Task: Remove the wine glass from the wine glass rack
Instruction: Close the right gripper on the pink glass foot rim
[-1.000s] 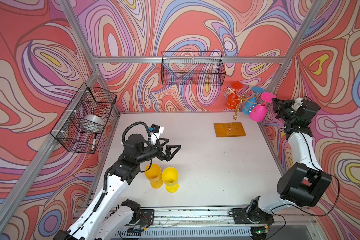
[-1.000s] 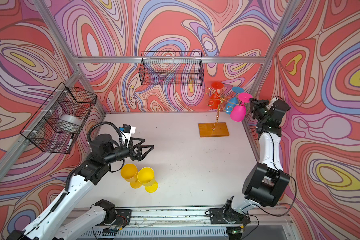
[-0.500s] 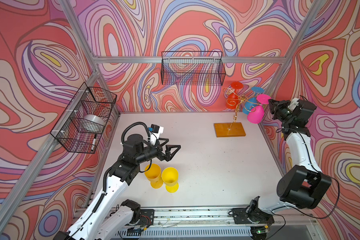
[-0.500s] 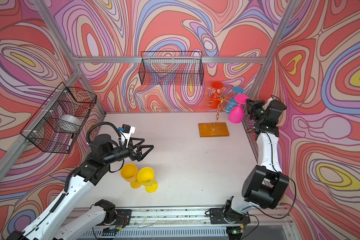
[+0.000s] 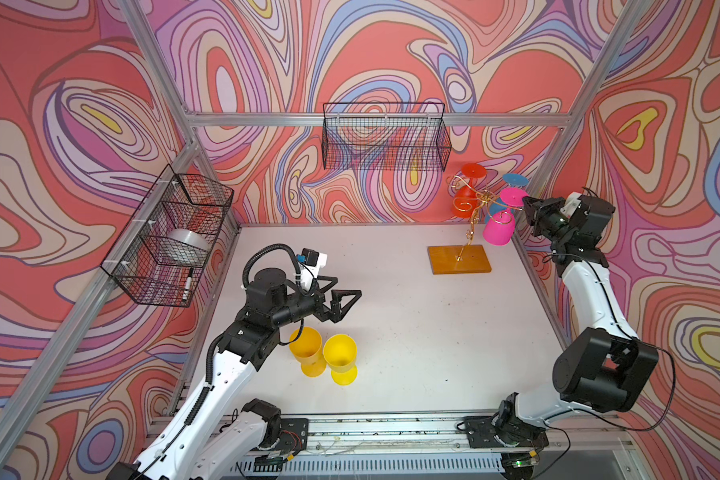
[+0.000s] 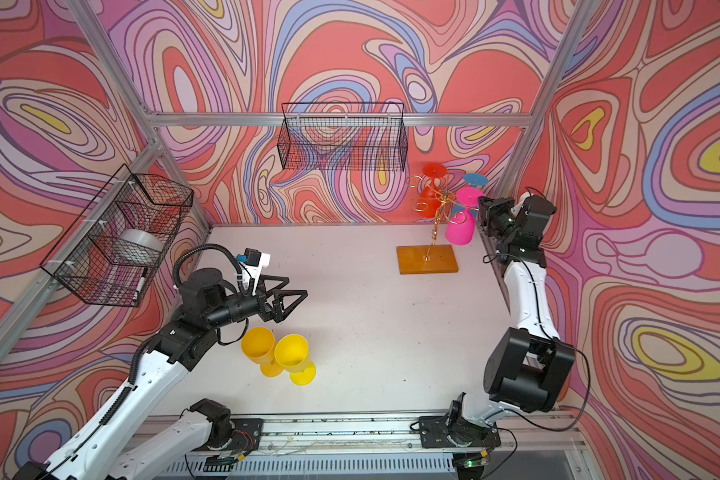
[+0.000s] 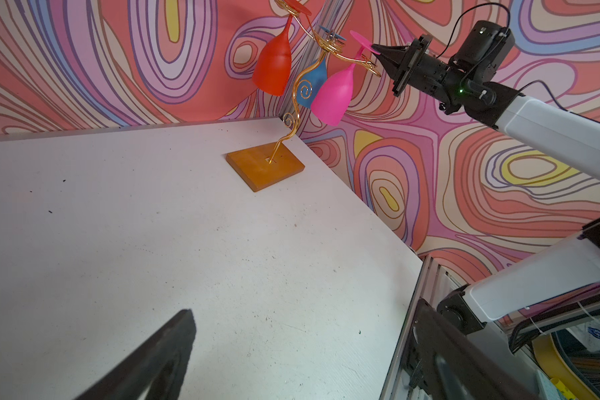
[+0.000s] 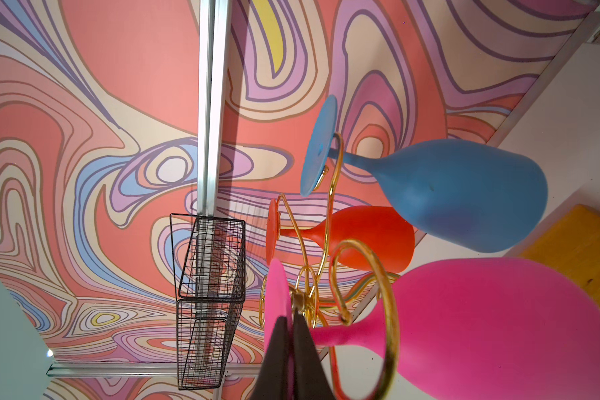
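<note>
The right jaws are pressed together on the flat foot of the pink wine glass (image 8: pixel 499 329) and pinch its edge. In the right wrist view a thin strip of pink shows between the two dark fingers (image 8: pixel 274 363). This glass hangs upside down from an outer curled arm of the wine glass rack (image 5: pixel 460 259). Its bowl points down, a little tilted, and is clear of the tabletop (image 5: pixel 412 332), just beside the amber base of the rack.

On the same rack hang a red wine glass (image 5: pixel 460 205) and a blue wine glass (image 8: pixel 465 194), both upside down too. The rack stands in the far right corner of the tabletop, near the back wall. The right arm (image 5: pixel 591 286) reaches up to it from the right edge.

The left jaws are spread wide and hold nothing. They hover over the left side of the tabletop, well apart from the rack. Near them, in both top views, two yellow glasses (image 5: pixel 306 353) stand upright close together; whether they touch each other I cannot tell.
</note>
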